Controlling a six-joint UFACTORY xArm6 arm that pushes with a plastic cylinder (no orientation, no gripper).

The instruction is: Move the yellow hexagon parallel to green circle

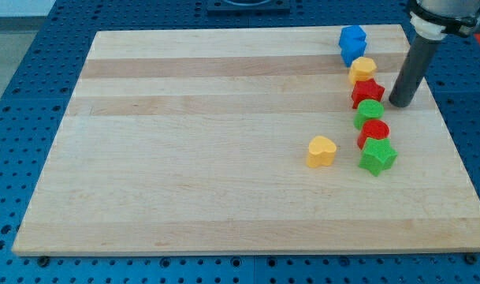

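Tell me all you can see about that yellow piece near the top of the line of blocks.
The yellow hexagon is a small, solid, plastic-looking block lying flat on the wooden board, second from the top in a column at the view's right. The blue block sits just above it and the red star just below, both apparently touching it. My tip stands apart, to its lower right.

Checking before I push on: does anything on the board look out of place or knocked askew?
Nothing looks damaged. Only the yellow heart sits apart, left of the column beside which my tip rests, right of the red star.
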